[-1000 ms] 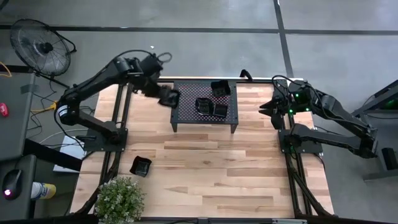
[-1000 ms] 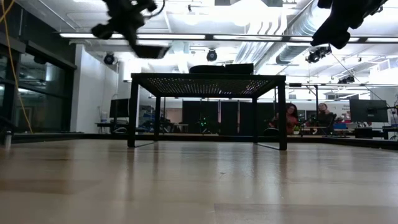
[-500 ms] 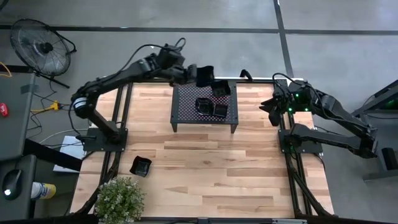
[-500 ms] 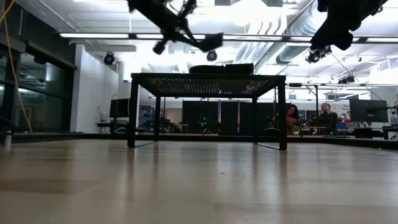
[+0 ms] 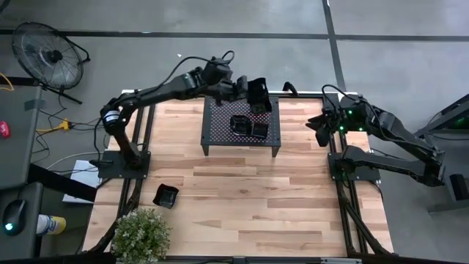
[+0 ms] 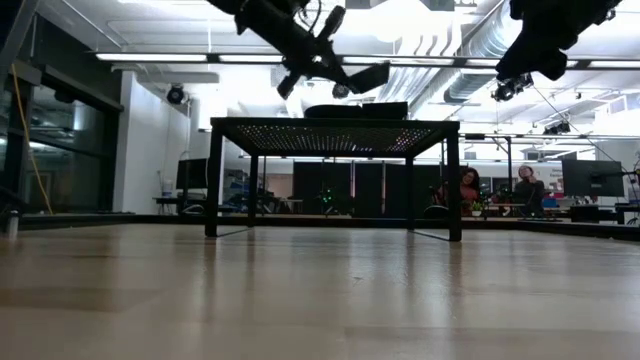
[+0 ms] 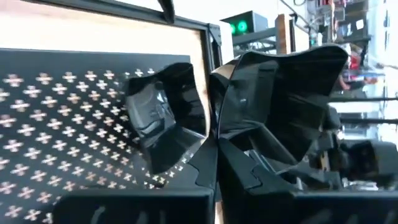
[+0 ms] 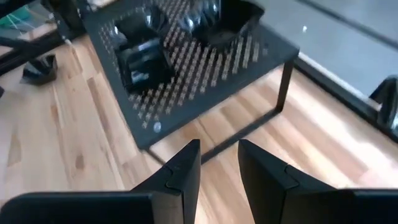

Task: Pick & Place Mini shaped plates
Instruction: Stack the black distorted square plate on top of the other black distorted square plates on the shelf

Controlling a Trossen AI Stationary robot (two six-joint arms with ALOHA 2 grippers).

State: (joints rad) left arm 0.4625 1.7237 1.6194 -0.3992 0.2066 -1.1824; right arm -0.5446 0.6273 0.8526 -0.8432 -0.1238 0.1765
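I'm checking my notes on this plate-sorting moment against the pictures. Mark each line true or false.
1. The left gripper holds a mini plate above the rack. True.
2. The right gripper holds a plate. False: it holds nothing, beside the table's right edge.
3. One plate on the table lies near the plant. True.
4. The rack is bare. False: plates on the rack already sit there.
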